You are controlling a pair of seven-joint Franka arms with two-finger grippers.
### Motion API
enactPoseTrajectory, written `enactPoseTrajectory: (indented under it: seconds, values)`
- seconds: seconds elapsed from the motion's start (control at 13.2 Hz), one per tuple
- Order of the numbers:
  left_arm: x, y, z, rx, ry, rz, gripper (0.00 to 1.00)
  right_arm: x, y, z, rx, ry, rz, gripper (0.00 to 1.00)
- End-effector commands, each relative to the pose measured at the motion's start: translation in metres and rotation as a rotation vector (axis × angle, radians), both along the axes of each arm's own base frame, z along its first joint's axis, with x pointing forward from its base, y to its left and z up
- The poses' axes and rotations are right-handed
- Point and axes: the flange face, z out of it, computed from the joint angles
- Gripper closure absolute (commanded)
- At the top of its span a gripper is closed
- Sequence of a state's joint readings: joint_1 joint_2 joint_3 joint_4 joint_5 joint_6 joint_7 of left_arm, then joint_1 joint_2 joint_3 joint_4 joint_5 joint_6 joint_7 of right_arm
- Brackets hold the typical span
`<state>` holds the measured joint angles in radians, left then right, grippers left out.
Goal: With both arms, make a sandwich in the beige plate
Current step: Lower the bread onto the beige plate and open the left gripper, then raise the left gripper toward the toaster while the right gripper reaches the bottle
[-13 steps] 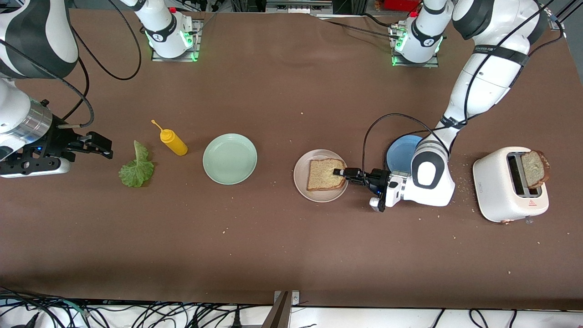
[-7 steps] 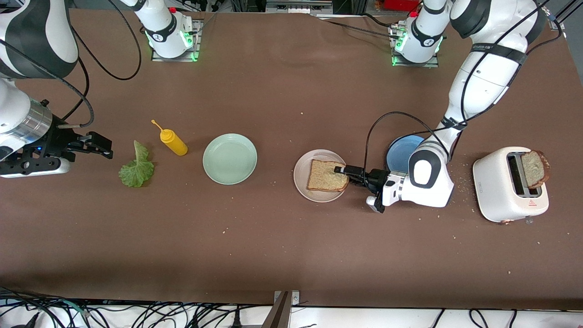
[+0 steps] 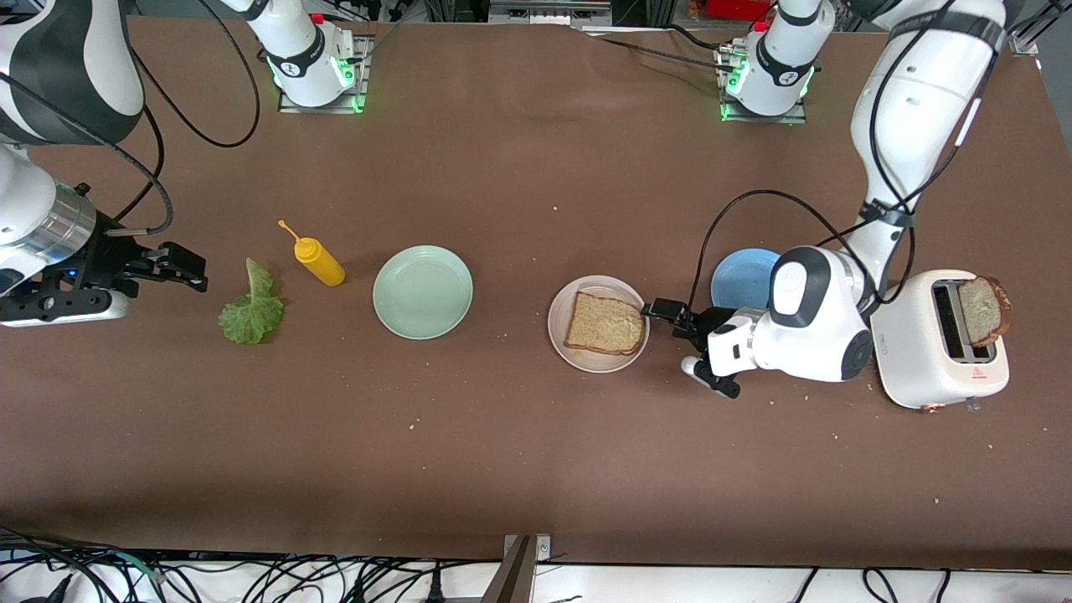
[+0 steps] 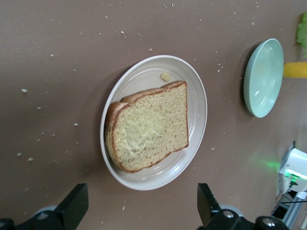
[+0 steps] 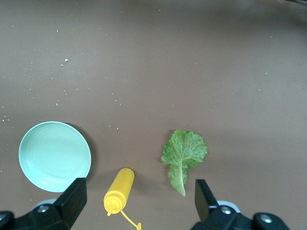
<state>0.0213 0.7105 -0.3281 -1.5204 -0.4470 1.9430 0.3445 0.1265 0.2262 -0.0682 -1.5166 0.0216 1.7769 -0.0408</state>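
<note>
1. The left gripper (image 3: 662, 311) hangs low just beside the beige plate (image 3: 562, 337), on the side toward the left arm's end of the table. Its jaws stand wide apart and hold nothing; in the left wrist view the two black fingertips (image 4: 74, 207) frame the plate without touching it.
2. The right gripper (image 3: 186, 270) waits at the right arm's end of the table, beside the lettuce (image 3: 250, 310). Its jaws are also spread wide and empty.
3. One slice of bread (image 3: 605, 323) lies flat in the beige plate, slightly off centre, with a crumb beside it on the plate.
4. A second slice (image 3: 984, 311) stands upright in a slot of the white toaster (image 3: 938, 352) at the left arm's end.
5. The table (image 3: 536, 452) has a matte brown top, dotted with pale crumbs.
6. Black cables trail along the edge nearest the front camera.
7. The arm bases, lit with green lamps, stand at the edge farthest from that camera.
8. The plates are round and glossy with raised rims: the beige one, a mint plate (image 3: 423, 291) near the middle, and a blue plate (image 3: 741, 280) partly hidden by the left arm.
9. The bread is brown, grainy and roughly square with a darker crust.
10. The lettuce is ruffled and green, lying flat on the table.
11. A yellow bottle (image 3: 319, 260) with a thin nozzle lies on its side between the lettuce and the mint plate.
</note>
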Motion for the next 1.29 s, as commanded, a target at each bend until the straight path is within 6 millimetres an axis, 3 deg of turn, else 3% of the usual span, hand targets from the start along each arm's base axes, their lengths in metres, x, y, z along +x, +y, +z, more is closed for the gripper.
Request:
enactPoseTrajectory:
  seconds: [0.0,0.15,0.3,0.53,0.76,0.99,1.14,1.22]
  values:
    - [-0.006,-0.002,0.042,0.130,-0.045,-0.018,0.00,-0.003,0.000,0.004,0.011,0.004,0.020,0.00]
    - [-0.006,0.005,0.076,0.190,-0.094,-0.029,0.00,-0.001,-0.001,-0.002,0.016,0.012,0.019,0.00]
    - [-0.010,0.021,0.123,0.278,-0.156,-0.072,0.00,0.001,-0.008,-0.012,0.020,0.028,0.092,0.00]
    - [-0.025,0.047,0.189,0.424,-0.205,-0.093,0.00,0.004,-0.037,-0.035,0.048,0.076,0.276,0.00]
    - [-0.040,0.081,0.269,0.574,-0.333,-0.055,0.00,-0.002,-0.063,-0.058,0.144,0.090,0.510,0.00]
    - [-0.055,0.117,0.322,0.642,-0.344,0.016,0.00,-0.001,-0.094,-0.093,0.273,0.067,0.747,0.00]
    - [-0.065,0.131,0.331,0.629,-0.282,0.027,0.00,-0.007,-0.109,-0.110,0.304,0.071,0.824,0.00]
    - [-0.067,0.139,0.334,0.622,-0.273,0.039,0.00,-0.011,-0.116,-0.132,0.362,0.066,0.871,0.00]
